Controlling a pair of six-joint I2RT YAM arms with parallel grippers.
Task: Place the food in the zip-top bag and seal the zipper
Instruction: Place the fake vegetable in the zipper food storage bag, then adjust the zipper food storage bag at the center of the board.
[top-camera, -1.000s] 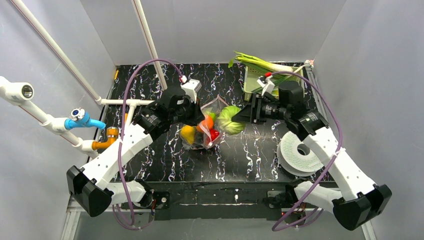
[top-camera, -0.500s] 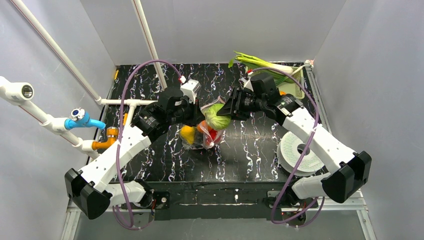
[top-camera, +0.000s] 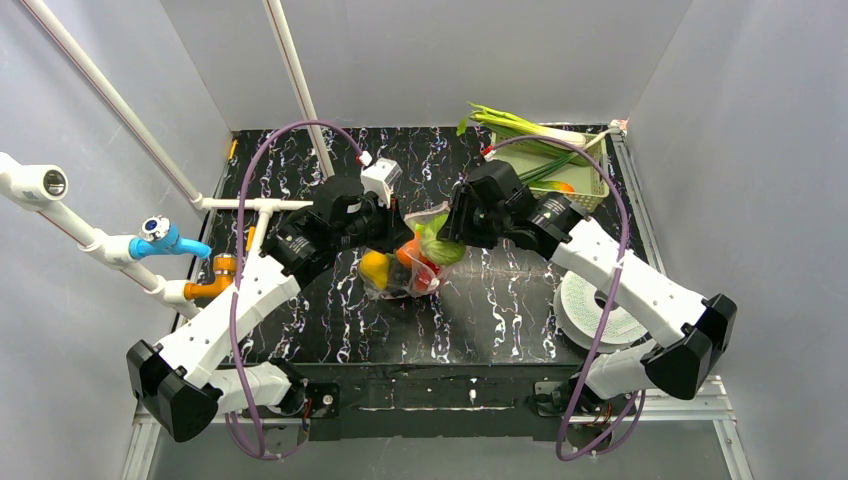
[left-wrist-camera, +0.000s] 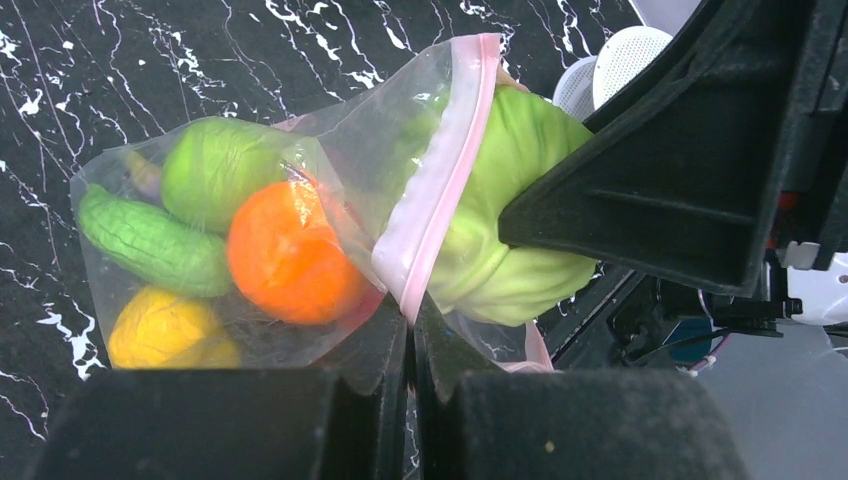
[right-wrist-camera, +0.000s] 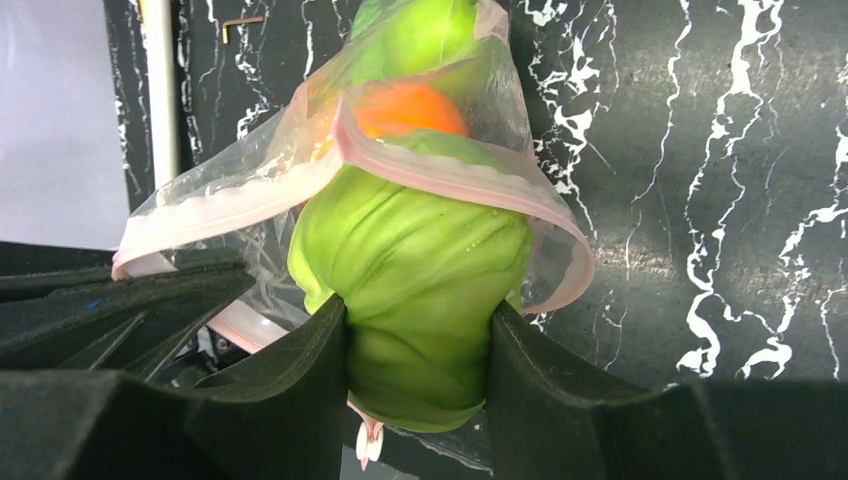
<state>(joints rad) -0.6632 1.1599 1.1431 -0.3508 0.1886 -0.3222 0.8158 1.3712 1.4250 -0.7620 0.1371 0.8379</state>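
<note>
The clear zip-top bag (top-camera: 400, 272) lies mid-table holding food: an orange (left-wrist-camera: 290, 250), a green fruit (left-wrist-camera: 215, 165), a cucumber (left-wrist-camera: 150, 240) and a yellow piece (left-wrist-camera: 165, 325). My left gripper (left-wrist-camera: 411, 325) is shut on the pink zipper (left-wrist-camera: 440, 190), holding one lip of the mouth up. My right gripper (right-wrist-camera: 418, 330) is shut on a green cabbage (right-wrist-camera: 415, 290), whose front end sits inside the open mouth, with the zipper (right-wrist-camera: 450, 175) looped around it. From above, the right gripper (top-camera: 440, 238) meets the left gripper (top-camera: 392, 232) at the bag.
A pale green mesh basket (top-camera: 590, 185) with a leek (top-camera: 520, 128) stands at the back right. A white disc (top-camera: 600, 305) lies at the right. White pipes (top-camera: 120, 110) with a blue valve (top-camera: 160, 237) run along the left side.
My right arm has swung left with the cabbage, from beside the bag into its mouth. The left gripper has kept its hold on the zipper and hardly moved.
</note>
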